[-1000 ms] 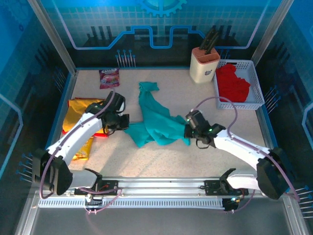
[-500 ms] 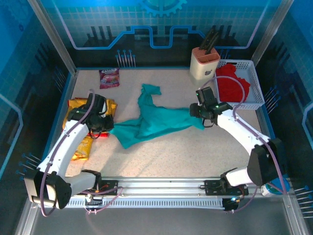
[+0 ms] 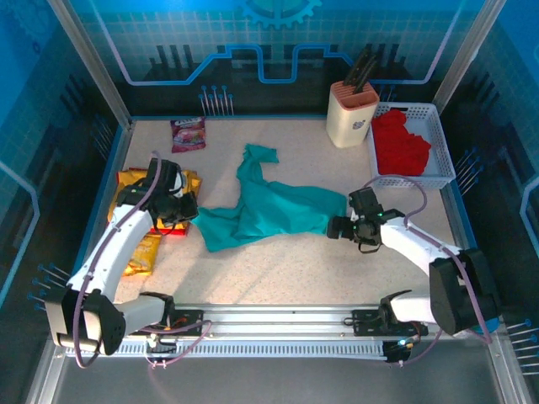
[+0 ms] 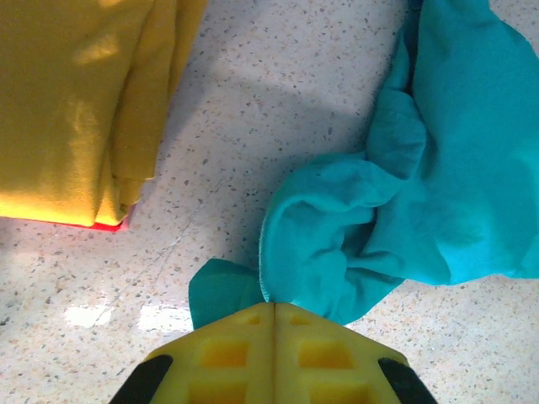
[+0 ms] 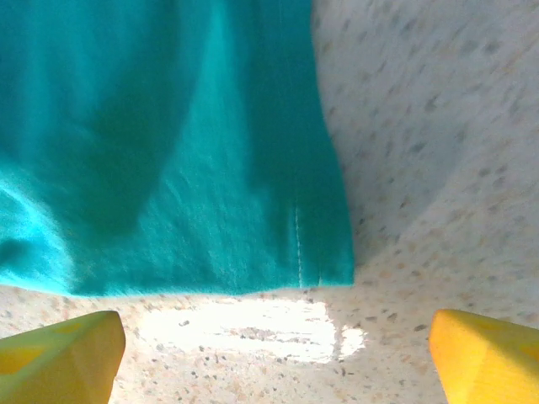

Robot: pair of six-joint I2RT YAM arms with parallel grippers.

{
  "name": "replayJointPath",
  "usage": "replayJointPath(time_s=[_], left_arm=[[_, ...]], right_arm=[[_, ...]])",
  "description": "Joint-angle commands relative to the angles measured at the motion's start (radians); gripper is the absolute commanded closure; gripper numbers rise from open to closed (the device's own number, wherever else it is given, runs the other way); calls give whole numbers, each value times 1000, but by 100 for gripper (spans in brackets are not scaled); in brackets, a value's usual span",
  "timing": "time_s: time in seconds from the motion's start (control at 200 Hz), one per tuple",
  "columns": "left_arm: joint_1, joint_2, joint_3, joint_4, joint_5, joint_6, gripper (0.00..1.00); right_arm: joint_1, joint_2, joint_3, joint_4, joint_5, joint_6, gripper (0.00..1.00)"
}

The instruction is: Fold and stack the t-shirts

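Observation:
The teal t-shirt lies crumpled and stretched sideways across the middle of the table. My left gripper is shut on its left corner; the yellow fingers pinch a fold of the teal t-shirt. My right gripper is open just off the shirt's right hem, with bare table between its fingertips. A folded yellow t-shirt lies at the left, a red edge showing under it. Red t-shirts fill the white basket.
A cream knife block stands at the back beside the basket. A pink snack packet lies at the back left. An orange packet sits under my left arm.
My right gripper has opened and let go of the teal shirt's right edge, then drawn back toward the near side. The shirt's right part now lies flat. The left gripper stays shut.

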Motion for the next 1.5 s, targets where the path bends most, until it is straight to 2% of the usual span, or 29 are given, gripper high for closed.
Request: replayJointPath(time_s=[0.0, 0.06, 0.1, 0.18, 0.23, 0.265, 0.305, 0.345, 0.475, 0.545, 0.62, 0.73, 0.81, 0.836, 0.841, 0.846, 0.871, 0.936, 0.991, 1.061, 1.126, 1.236, 1.371, 1.496], left_arm=[[12, 5, -14, 20, 38, -21, 100], [11, 4, -14, 21, 40, -21, 100], [10, 2, -15, 22, 43, -23, 100], [11, -5, -22, 25, 45, -23, 100], [11, -8, -29, 31, 44, -22, 100], [10, -8, -35, 36, 43, -22, 100], [10, -8, -44, 45, 45, -24, 100], [11, -6, -54, 56, 48, -26, 100], [11, 7, -83, 84, 57, -34, 100], [11, 13, -95, 94, 62, -36, 100], [11, 14, -108, 105, 65, -39, 100], [10, 10, -122, 113, 66, -42, 100], [10, -1, -130, 116, 59, -46, 100], [10, -3, -135, 123, 58, -48, 100], [10, -3, -135, 124, 58, -48, 100], [10, -3, -136, 126, 58, -48, 100], [10, -1, -142, 133, 58, -50, 100], [10, 13, -142, 140, 68, -50, 100], [10, 25, -136, 135, 79, -47, 100], [10, 23, -141, 138, 82, -48, 100], [10, 13, -145, 140, 76, -49, 100], [10, 8, -143, 139, 75, -47, 100], [10, 16, -136, 144, 87, -48, 100], [10, 20, -143, 150, 90, -50, 100]], right_arm=[[25, 56, -5, 102, -8, 18, 8], [24, 100, 9, 122, -1, 25, 13], [25, 129, 23, 128, -4, 32, 20], [25, 163, 44, 143, -31, 45, 45], [30, 162, 63, 125, -41, 50, 71], [34, 150, 79, 99, -43, 55, 85], [37, 131, 98, 64, -47, 64, 95], [37, 100, 118, 29, -56, 71, 100], [23, 26, 236, -117, -67, 82, 100], [5, 29, 356, -168, -86, 83, 100], [-16, 86, 496, -202, -103, 74, 100], [-36, 248, 720, -287, -156, 25, 100], [-53, 294, 727, -204, -183, 37, 99], [-64, 305, 714, -148, -216, 50, 85], [-69, 313, 712, -131, -231, 53, 77], [-69, 313, 712, -131, -231, 53, 77], [-78, 337, 715, -102, -261, 62, 63], [-97, 434, 786, -135, -319, 52, 56], [-97, 486, 817, -157, -335, 36, 42], [-98, 479, 762, -118, -309, 40, 20], [-105, 440, 691, -76, -255, 38, 9], [-145, 376, 583, -52, -198, 28, 11], [-194, 313, 443, 10, -143, 37, 25], [-216, 327, 388, 44, -123, 42, 40]])
